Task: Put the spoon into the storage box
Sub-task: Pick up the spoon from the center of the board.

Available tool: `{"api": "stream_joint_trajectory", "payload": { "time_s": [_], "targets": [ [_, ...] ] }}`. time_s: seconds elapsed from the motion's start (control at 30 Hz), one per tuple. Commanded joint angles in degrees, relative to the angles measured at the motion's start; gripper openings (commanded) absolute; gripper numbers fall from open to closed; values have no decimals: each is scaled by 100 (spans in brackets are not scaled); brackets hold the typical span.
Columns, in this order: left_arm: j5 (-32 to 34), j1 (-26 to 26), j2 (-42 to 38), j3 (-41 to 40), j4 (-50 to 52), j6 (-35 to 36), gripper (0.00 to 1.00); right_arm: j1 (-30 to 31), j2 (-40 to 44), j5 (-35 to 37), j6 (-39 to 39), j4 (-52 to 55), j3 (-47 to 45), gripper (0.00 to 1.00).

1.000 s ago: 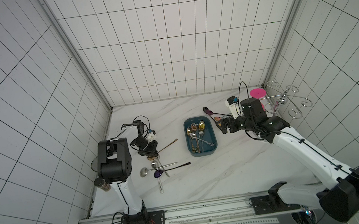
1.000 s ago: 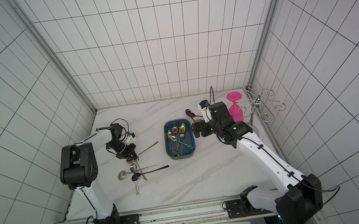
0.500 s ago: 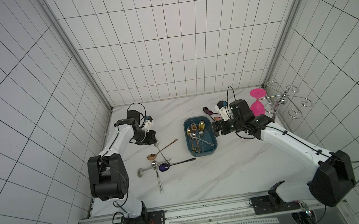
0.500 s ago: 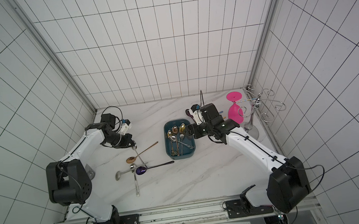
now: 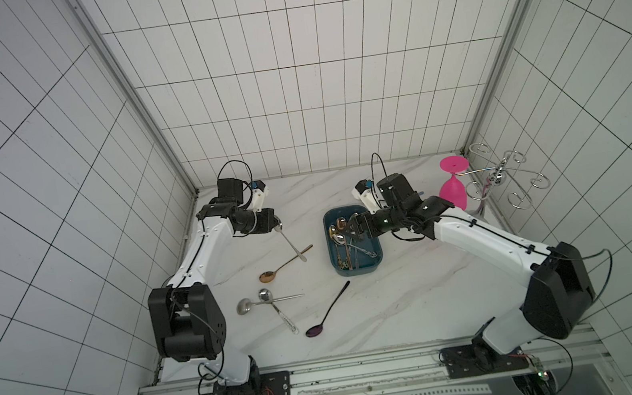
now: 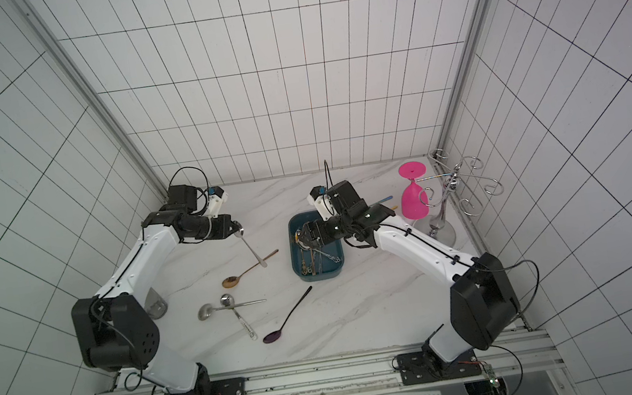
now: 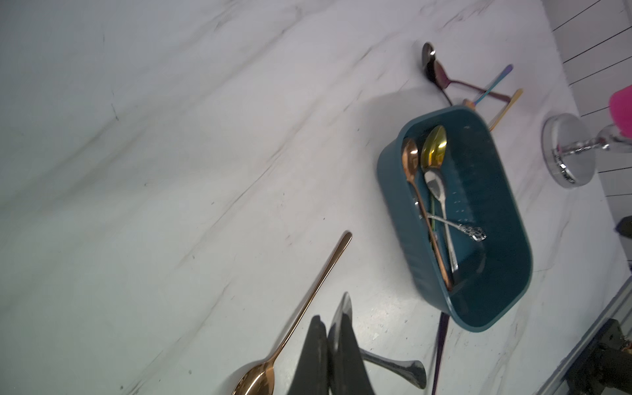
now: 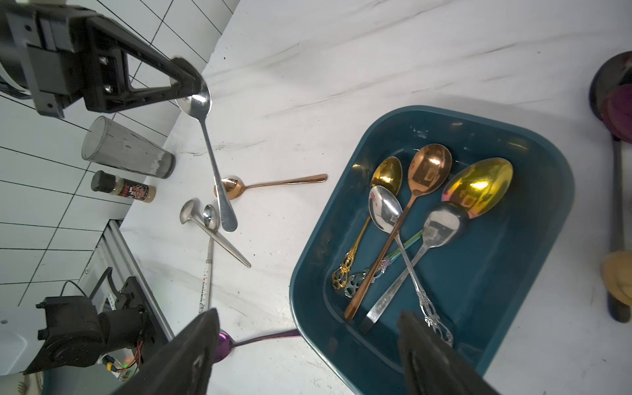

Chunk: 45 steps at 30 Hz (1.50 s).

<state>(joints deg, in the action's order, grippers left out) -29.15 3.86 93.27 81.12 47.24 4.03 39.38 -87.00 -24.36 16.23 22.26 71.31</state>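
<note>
Spoon first: your left hand (image 5: pixel 274 224) is clamped on the bowl of a plain silver spoon (image 5: pixel 289 241), held off the worktop (image 5: pixel 424 292) at the far left. The handle slants down to the right, and its end lies over the handle of a rose-gold spoon (image 5: pixel 285 264) on the surface. You cannot tell from these views whether the tip touches anything. The right wrist view shows the grip plainly: both fingers (image 8: pixel 186 77) pinch the bowl's edge, and the spoon (image 8: pixel 213 160) hangs below them.

Your storage box (image 5: pixel 358 273) sits right of centre, well apart from the held spoon. Several spoons (image 8: pixel 415 191) in gold, rose-gold and silver already lie crossed inside it.

Your right hand (image 5: pixel 349 229) hovers over the box's far end with its jaws spread wide and nothing between them.

Nearer you on the worktop, two silver spoons (image 5: pixel 269 301) cross each other, and a dark purple spoon (image 5: pixel 328 311) lies to their right. More spoons (image 7: pixel 441 78) lie just beyond the box's far end.

A pink goblet (image 5: pixel 453 187) is at the far right, foot uppermost, beside a wire rack (image 5: pixel 502 176). A glass tumbler (image 8: pixel 126 147) and a spice jar (image 8: pixel 123 188) stand upright at the left edge.
</note>
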Motion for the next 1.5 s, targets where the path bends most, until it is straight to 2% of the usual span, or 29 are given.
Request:
{"api": "stream_joint_trajectory", "payload": {
  "time_s": [0.0,0.13,0.37,0.53,0.77,0.87,1.0,1.1,1.17,1.43,1.47],
  "targets": [
    [-987,53,-160,154,-604,-255,0,93,-188,-325,237,-218,297,83],
    [-1854,148,-141,180,-812,-327,0,97,-367,-576,430,-305,454,80],
    [-2489,580,-122,156,-868,-39,0,106,-562,-1035,835,-650,575,76],
    [-2580,929,-132,136,-862,310,0,115,-738,-1360,1158,-771,682,72],
    [-2572,1082,-21,223,-1015,414,0,140,-741,-1522,1449,-1097,574,67],
    [-2561,1095,-16,205,-1102,432,0,150,-728,-1543,1542,-1231,473,59],
    [-2529,1116,-15,212,-1245,304,0,158,-766,-1594,1613,-1235,472,42],
    [-2536,1135,-28,163,-1367,287,0,168,-815,-1730,1708,-1391,427,20],
    [-2501,1135,-15,158,-1428,225,0,168,-853,-1756,1700,-1320,487,16],
    [-2541,1144,68,158,-1644,52,0,179,-872,-1723,1739,-1366,421,16],
    [-2560,1144,63,158,-1660,52,0,178,-863,-1713,1750,-1401,391,14]
  ]
}}
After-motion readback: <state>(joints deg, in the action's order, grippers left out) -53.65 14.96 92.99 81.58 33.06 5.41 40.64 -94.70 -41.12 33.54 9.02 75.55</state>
